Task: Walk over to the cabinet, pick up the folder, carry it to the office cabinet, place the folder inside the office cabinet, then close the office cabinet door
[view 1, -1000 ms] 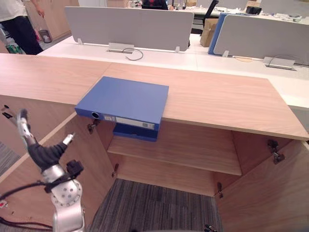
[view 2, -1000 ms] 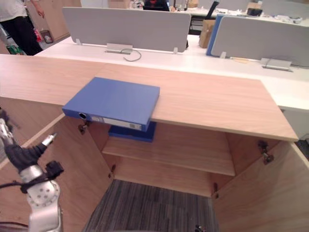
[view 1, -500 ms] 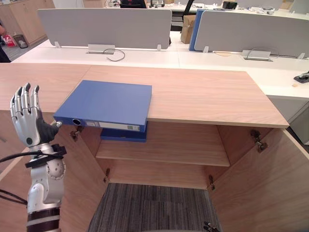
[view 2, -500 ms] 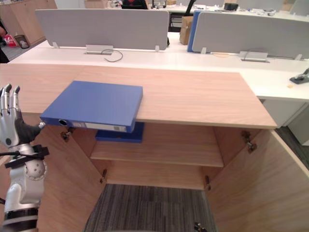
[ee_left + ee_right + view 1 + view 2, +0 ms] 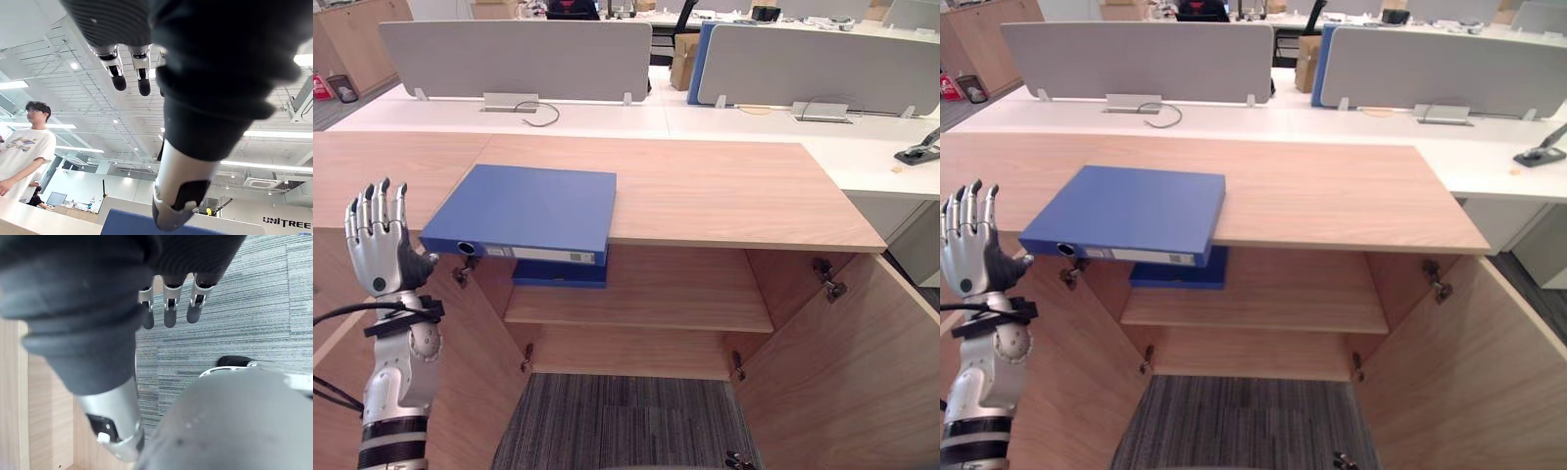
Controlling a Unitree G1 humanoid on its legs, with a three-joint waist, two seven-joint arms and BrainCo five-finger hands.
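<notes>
Left hand [image 5: 377,257] is spread, empty; folder [image 5: 533,206] lies just beyond its thumb. Slide thumb under the overhanging spine, fingers on top. Right hand [image 5: 168,308] hangs relaxed, empty.

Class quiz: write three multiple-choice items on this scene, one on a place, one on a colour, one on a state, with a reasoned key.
1. Where does the folder lie? A. on the cabinet top, overhanging its front edge; B. on the carpet; C. on the white desk.
2. What colour is the folder? A. red; B. blue; C. green.
3. How is the left hand? A. shut on the folder; B. open, fingers straight; C. pressing a door.
Key: 1 A, its spine juts past the edge; 2 B, its cover is blue; 3 B, raised fingers hold nothing.
</notes>
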